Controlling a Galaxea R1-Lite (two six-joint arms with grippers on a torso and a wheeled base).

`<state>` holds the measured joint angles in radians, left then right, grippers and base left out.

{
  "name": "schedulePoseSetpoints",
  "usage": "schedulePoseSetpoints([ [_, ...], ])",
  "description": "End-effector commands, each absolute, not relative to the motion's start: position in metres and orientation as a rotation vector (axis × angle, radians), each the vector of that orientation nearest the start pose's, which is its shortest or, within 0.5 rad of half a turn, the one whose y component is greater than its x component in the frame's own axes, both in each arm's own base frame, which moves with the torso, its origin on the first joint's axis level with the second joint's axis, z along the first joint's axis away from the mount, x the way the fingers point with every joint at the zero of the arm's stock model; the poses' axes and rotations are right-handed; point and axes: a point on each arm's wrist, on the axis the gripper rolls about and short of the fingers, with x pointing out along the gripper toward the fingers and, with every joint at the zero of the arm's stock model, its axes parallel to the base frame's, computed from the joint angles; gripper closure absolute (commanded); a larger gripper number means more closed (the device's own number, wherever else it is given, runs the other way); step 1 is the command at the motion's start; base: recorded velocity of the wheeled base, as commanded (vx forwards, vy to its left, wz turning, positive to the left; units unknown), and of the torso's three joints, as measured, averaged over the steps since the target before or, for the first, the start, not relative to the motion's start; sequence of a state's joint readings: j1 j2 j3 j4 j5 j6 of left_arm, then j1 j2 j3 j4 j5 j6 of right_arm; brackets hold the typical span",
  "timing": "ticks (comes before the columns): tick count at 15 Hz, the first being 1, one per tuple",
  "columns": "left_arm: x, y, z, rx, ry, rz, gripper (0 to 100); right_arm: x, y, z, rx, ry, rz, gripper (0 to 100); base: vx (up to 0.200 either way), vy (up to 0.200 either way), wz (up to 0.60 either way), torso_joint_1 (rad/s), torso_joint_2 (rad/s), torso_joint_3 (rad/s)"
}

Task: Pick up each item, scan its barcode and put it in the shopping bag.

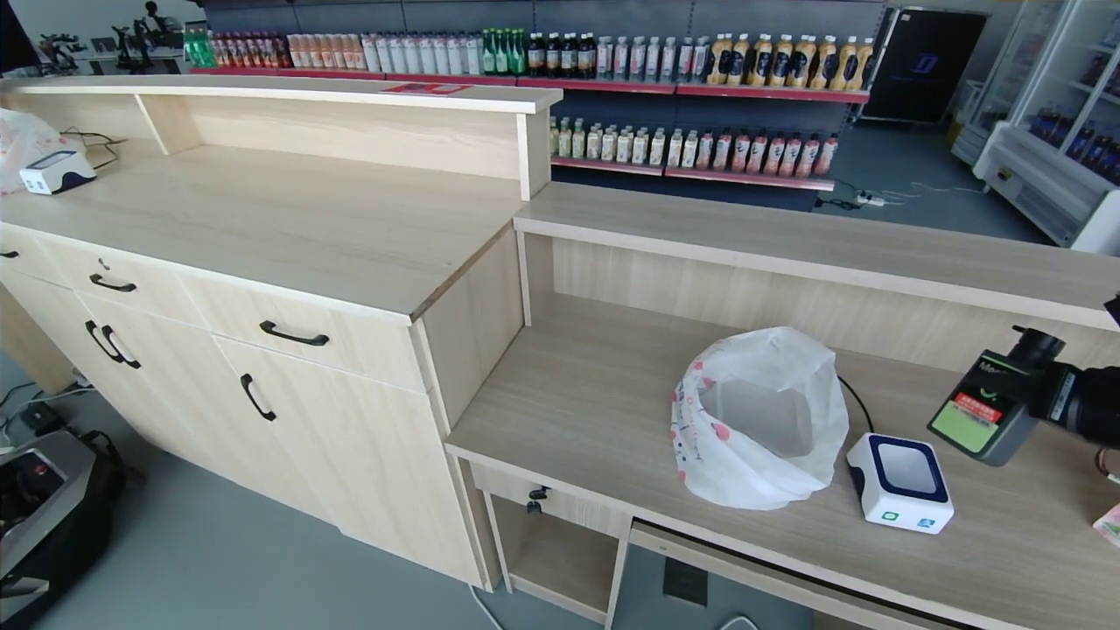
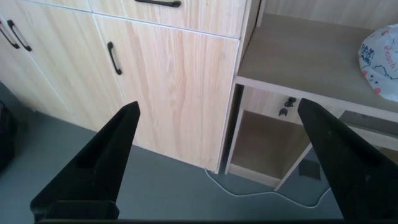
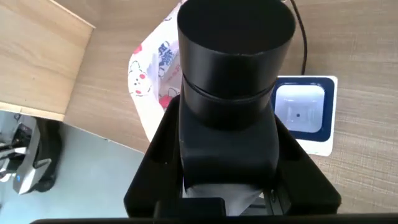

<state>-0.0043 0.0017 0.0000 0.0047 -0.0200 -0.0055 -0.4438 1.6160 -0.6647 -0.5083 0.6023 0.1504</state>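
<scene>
left claw (image 2: 219,104): spread wide, holding nothing, low before the cupboard doors (image 2: 168,81), well away from the scanner, out past the bag. no part in this step, by the look of it.

scanner (image 1: 901,481): at the near edge of the worktop (image 1: 612,394), window (image 3: 300,107) facing up. bag (image 1: 757,420): right up against the scanner on the robot's left of it, touching or nearly so, hard to tell which; mouth gaping upward.

right claw (image 3: 229,143): closed on the bottle (image 1: 984,420), held in the air just beyond the scanner and to the robot's right of it, clear of the worktop.

step in hand, as judged: scanning. to do it well:
- bring the bottle over the scanner window, close but not touching.
- roll the wrist until the barcode looks down into the glass, then hold steady a moment. no barcode to be made out here, so probably a slow turn to find it.
- keep the low end off the scanner housing and away from the cable (image 1: 857,402) behind the scanner.
- only then go across to the bag mouth, lowering well in before letting go.

long axis of the bottle: tilted, neither upright nor flat. black cap (image 1: 1037,346) at the high end, pointing up and away from the scanner toward the back of the worktop. base at the low end, pointing down toward the scanner. green label (image 1: 965,427) on the broad face, turned toward the bag side.
</scene>
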Motion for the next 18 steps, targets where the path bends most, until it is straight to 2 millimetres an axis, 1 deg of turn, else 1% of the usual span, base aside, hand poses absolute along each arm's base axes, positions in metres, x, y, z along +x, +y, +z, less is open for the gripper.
schedulePoseSetpoints([
  [1,-0.023,0.0,0.075,-0.006,0.006,-0.025,0,0.255,-0.133,0.139,0.468,0.451,0.149,100,0.0,0.0,0.0,0.0,0.0,0.0],
  [2,-0.023,0.0,0.075,-0.006,0.006,-0.025,0,0.257,-0.141,0.136,0.495,0.454,0.185,100,0.0,0.0,0.0,0.0,0.0,0.0],
  [4,-0.023,0.0,0.075,-0.006,0.006,-0.025,0,0.265,-0.152,0.13,0.511,0.459,0.191,100,0.0,0.0,0.0,0.0,0.0,0.0],
  [9,-0.023,0.0,0.075,-0.006,0.006,-0.025,0,0.288,-0.168,0.107,0.545,0.498,0.192,100,0.0,0.0,0.0,0.0,0.0,0.0],
  [10,-0.023,0.0,0.075,-0.006,0.006,-0.025,0,0.295,-0.169,0.1,0.552,0.511,0.203,100,0.0,0.0,0.0,0.0,0.0,0.0],
  [11,-0.023,0.0,0.075,-0.006,0.006,-0.025,0,0.295,-0.169,0.1,0.553,0.512,0.202,100,0.0,0.0,0.0,0.0,0.0,0.0],
  [12,-0.023,0.0,0.075,-0.006,0.006,-0.025,0,0.3,-0.166,0.089,0.507,0.534,0.231,100,0.0,0.0,0.0,0.0,0.0,0.0],
  [15,-0.023,0.0,0.075,-0.006,0.006,-0.025,0,0.305,-0.164,0.073,0.471,0.564,0.257,100,0.0,0.0,0.0,0.0,0.0,0.0],
  [18,-0.023,0.0,0.075,-0.006,0.006,-0.025,0,0.307,-0.161,0.068,0.466,0.576,0.271,100,0.0,0.0,0.0,0.0,0.0,0.0],
])
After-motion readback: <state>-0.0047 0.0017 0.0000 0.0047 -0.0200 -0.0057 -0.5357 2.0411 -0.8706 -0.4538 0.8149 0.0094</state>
